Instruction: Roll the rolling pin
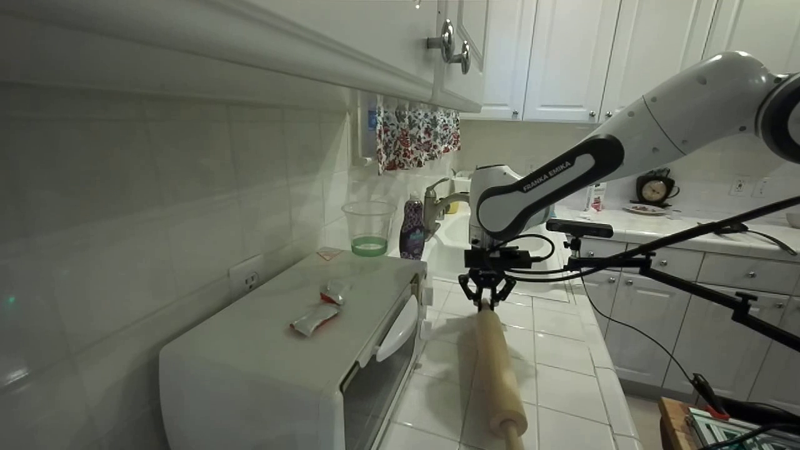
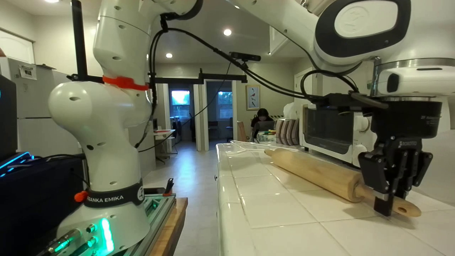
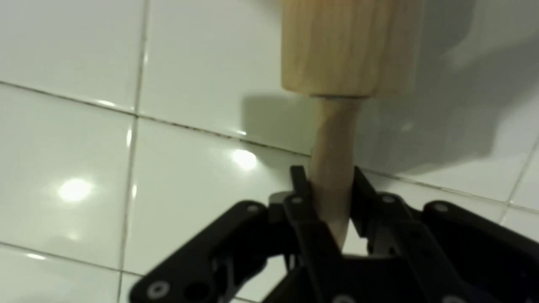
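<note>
Wooden rolling pin [image 1: 495, 362] is laid along white-tiled counter [image 1: 569, 381], beside countertop oven [image 1: 262, 387]; one handle [image 3: 336, 139] is clasped by Robotiq gripper [image 3: 330, 185], closed to handle thickness. Grasping step judged in hand; level crosswise push, turning allowed, called for next.

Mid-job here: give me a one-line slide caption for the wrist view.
The hand grips one handle of the wooden rolling pin above white tiles.

White arm [image 1: 662, 128], black hand [image 1: 486, 305]
</note>
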### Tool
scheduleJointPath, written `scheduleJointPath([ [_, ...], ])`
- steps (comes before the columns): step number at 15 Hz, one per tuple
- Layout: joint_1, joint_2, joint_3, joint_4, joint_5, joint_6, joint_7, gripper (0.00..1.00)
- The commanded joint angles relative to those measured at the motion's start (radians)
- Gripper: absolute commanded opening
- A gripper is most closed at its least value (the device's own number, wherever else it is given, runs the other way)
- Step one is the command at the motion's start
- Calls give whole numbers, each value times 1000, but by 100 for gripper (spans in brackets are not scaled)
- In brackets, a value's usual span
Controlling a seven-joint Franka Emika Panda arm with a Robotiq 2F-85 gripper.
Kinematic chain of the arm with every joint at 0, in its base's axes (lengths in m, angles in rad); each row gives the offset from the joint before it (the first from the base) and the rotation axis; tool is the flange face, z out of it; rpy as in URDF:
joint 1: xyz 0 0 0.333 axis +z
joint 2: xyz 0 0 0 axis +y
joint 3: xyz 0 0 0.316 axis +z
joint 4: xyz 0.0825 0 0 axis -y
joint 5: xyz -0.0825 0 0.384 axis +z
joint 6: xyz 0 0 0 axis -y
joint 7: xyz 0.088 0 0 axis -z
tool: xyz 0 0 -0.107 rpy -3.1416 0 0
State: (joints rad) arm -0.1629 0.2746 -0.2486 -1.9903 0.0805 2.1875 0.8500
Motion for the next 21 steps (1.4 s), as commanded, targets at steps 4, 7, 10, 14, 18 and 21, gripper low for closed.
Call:
scheduleJointPath([
  [4,-25,-147,-34,-176,-52,17,-92,7],
  [7,-39,-203,-49,-243,-93,30,-102,7],
  [10,-59,-257,-62,-310,-137,61,-98,7],
  [14,-90,-305,-69,-384,-173,109,-96,7],
  [18,-114,-319,-68,-419,-190,117,-103,7],
  [21,-114,-310,-58,-408,-182,124,-97,7],
])
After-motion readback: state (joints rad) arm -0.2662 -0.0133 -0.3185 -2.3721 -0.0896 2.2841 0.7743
